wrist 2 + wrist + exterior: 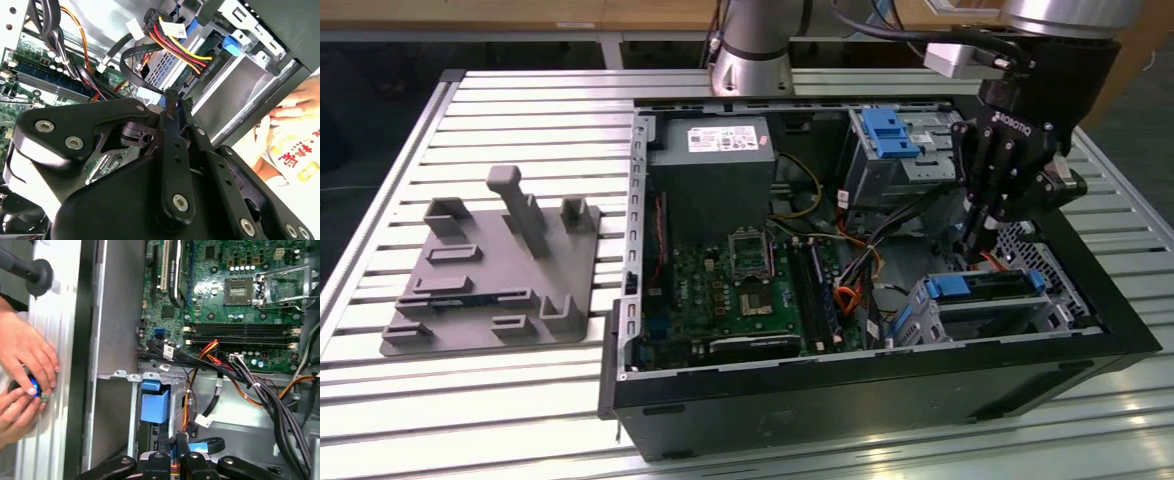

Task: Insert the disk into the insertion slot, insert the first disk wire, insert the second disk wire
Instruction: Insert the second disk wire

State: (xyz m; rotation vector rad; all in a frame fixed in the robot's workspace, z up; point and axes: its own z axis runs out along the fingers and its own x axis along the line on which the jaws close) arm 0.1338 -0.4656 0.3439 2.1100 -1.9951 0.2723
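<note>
Disk sits in the insertion slot, long axis horizontal; state of tool unclear.

We find one name, ROBOTIQ, we can read with certainty. White lettering, a maker's mark, runs along the black body of the gripper at the exterior view's right. A white label sits on the grey power supply at the far side of the case; its fine print is too small to read. In the second wrist view, red characters stand on white cloth, and we cannot make them out. In the first wrist view, a white tag hangs on a black cable, its print illegible.
</note>
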